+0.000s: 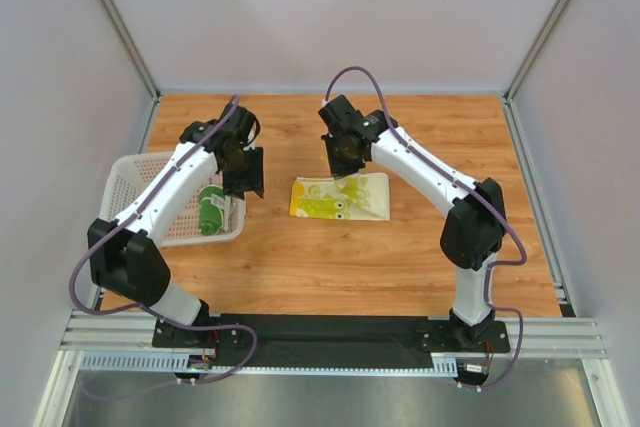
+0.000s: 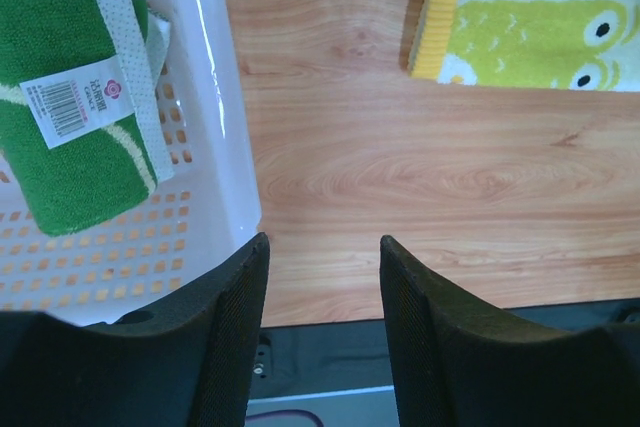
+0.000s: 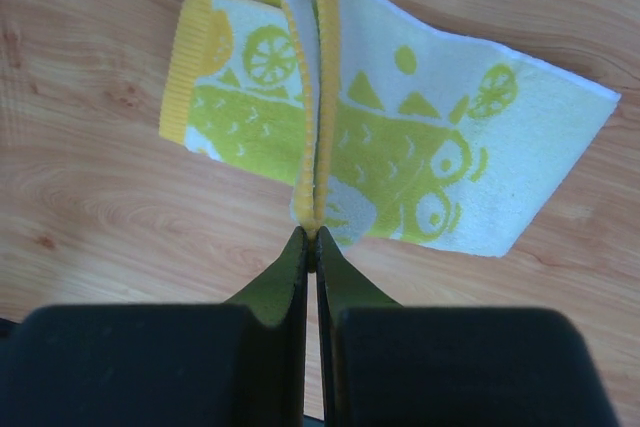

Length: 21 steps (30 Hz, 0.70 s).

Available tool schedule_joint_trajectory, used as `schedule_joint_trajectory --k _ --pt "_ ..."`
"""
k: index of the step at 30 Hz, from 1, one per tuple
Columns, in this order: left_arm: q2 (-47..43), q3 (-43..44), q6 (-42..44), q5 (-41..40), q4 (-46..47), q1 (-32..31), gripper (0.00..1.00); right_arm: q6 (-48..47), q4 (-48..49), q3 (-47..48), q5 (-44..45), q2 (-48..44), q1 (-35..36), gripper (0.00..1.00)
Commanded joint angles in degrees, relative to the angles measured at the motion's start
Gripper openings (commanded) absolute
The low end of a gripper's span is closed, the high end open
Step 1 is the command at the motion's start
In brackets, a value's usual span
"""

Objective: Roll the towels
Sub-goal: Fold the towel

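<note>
A lime-yellow towel (image 1: 338, 198) with white and green prints lies on the wooden table near its middle. My right gripper (image 3: 312, 237) is shut on its yellow hem, and a fold of the towel (image 3: 400, 147) stands lifted off the table. The same towel's corner (image 2: 530, 22) shows in the left wrist view. A rolled green towel (image 1: 210, 211) with a white label lies in the white mesh basket (image 1: 135, 182), also seen as the green towel (image 2: 70, 127) in the left wrist view. My left gripper (image 2: 323, 247) is open and empty above the table beside the basket's rim (image 2: 215, 97).
The basket sits at the table's left side, under the left arm. Grey walls with metal posts stand close on the left, right and back. A black base rail (image 1: 340, 332) runs along the near edge.
</note>
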Motion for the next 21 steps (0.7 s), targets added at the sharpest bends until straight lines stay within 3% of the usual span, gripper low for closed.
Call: schedule_joint_trajectory --k 1,21 --pt "-2.77 -0.24 -0.53 -0.64 -0.72 0.51 0.55 -0.4 1.06 3.07 -0.67 1.39 1.71 0.0" --pt "-4.1 -2.0 0.17 -2.23 -0.63 1.66 0.55 -1.45 0.71 8.25 -0.84 9.64 5.4 0.0"
